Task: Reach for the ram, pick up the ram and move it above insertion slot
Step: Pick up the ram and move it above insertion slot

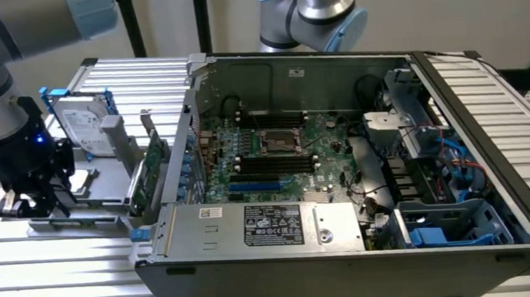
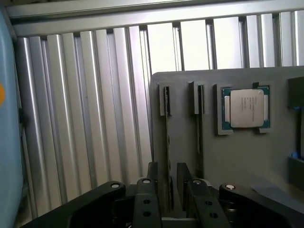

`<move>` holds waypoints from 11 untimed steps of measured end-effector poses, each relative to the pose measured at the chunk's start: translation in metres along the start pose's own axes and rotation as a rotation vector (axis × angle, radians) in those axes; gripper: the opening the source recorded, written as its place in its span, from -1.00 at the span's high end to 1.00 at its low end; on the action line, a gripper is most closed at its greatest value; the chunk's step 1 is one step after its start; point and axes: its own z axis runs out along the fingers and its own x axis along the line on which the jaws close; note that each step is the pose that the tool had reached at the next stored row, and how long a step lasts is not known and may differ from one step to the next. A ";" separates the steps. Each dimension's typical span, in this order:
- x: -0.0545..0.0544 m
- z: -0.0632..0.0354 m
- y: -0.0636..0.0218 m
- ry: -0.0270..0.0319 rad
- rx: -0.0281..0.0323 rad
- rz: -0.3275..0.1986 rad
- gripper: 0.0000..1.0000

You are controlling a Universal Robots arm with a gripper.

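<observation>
Presently, end effector [image 2: 167,167] straddles the ram [image 2: 167,135].

robotics lab: opened computer case [image 1: 349,277] on slatted aluminium bench [image 1: 59,275]

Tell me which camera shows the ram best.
Wrist view. The ram stands on edge in the gray holder, lined up between the open gripper's fingers. In the exterior view the gripper hangs over that holder and the ram is hard to make out.
</observation>
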 end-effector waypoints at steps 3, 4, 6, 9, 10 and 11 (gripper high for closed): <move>0.000 0.0053 -0.0002 0.0003 -0.0001 -0.005 0.39; 0.000 0.0072 -0.0002 0.0003 -0.0001 -0.006 0.39; 0.000 0.0108 -0.0003 0.0004 -0.0001 -0.010 0.39; 0.000 0.0163 -0.0005 0.0005 -0.0001 -0.015 0.39; 0.000 0.0181 -0.0005 0.0006 -0.0001 -0.017 0.39; 0.000 0.0199 -0.0006 0.0007 -0.0001 -0.019 0.39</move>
